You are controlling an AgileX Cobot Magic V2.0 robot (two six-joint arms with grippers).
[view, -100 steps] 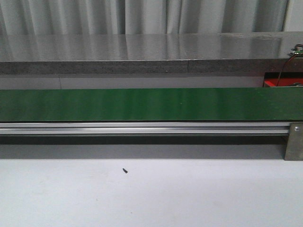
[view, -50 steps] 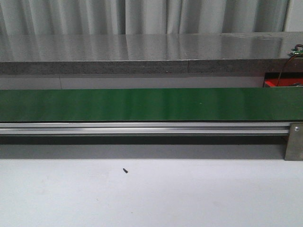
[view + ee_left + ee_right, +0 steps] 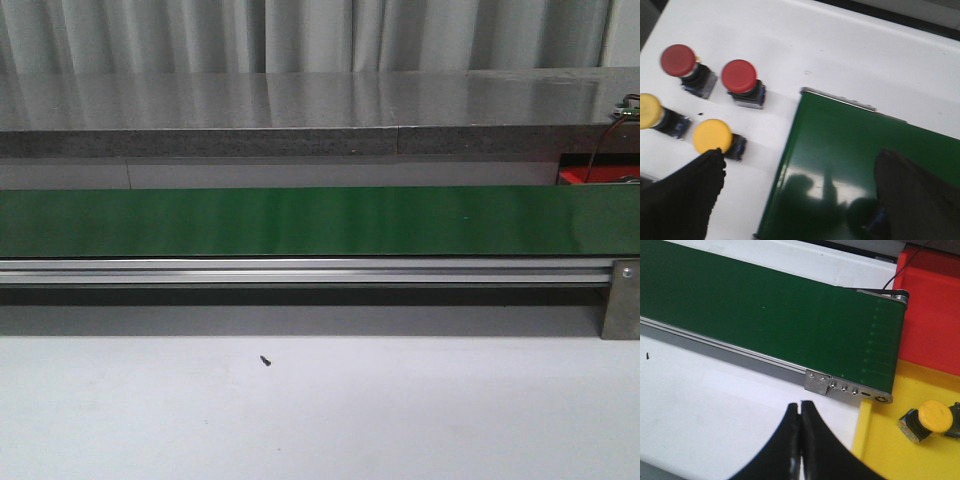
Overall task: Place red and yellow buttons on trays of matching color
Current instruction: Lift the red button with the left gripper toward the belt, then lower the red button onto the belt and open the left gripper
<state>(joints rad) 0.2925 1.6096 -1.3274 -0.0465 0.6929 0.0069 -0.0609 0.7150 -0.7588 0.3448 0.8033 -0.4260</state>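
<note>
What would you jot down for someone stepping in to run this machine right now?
Left claw: open, empty, over the end of the green conveyor belt.
Right claw: shut, empty, over the white table near the belt's other end.
Waiting beside the left end: two red buttons and two yellow buttons.
Done: two buttons lie in the yellow tray.
Left: the four waiting buttons; the red tray shows no button.
</note>
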